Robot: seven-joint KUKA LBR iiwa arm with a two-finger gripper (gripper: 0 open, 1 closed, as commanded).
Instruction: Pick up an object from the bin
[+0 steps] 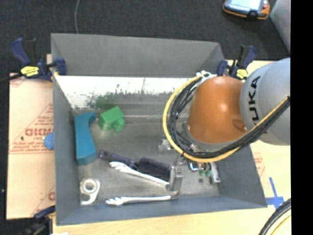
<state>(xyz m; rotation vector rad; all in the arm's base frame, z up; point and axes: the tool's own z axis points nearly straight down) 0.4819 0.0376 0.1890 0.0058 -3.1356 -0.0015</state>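
In the camera view the gripper [174, 180] sits low near the front wall of the bin [146, 58], right of its middle. It is at the joined end of the white tongs [142, 198]; whether it is clenched or released cannot be told. A black brush [154, 168] lies just beside it. A teal block [84, 137], a green block [111, 119] and a silver ring [90, 187] lie toward the left wall.

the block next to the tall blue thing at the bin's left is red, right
Not quite: the block is green, not red. The camera view shows it. It does sit next to the tall blue thing at the left of the bin.
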